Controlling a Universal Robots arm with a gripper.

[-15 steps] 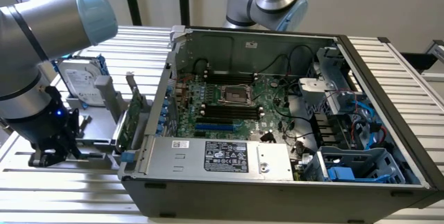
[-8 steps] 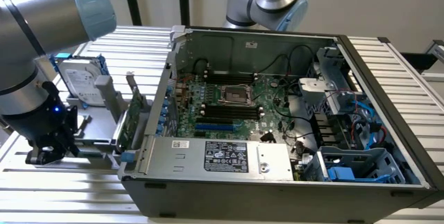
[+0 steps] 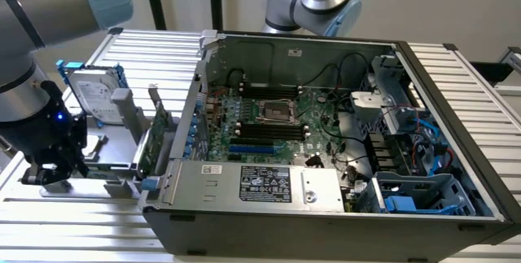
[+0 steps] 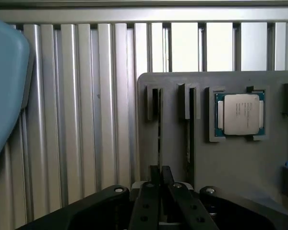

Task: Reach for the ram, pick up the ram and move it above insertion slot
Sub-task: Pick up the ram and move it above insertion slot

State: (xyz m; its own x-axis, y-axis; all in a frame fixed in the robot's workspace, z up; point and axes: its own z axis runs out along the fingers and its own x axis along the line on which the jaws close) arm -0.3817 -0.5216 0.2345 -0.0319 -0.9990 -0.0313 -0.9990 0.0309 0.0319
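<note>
Squarely inside gripper (image 4: 161, 173) pinch: ram (image 4: 159, 129).

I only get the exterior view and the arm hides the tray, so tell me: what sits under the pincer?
Observer: The pincer is lined up with a ram stick standing on edge in a gray holder.
Operator: Any other stick there?
Observer: Yes, a second ram stick stands in the neighbouring slot.
Operator: Anything else in that holder?
Observer: A processor chip lies flat in a recess beside the sticks.
</note>
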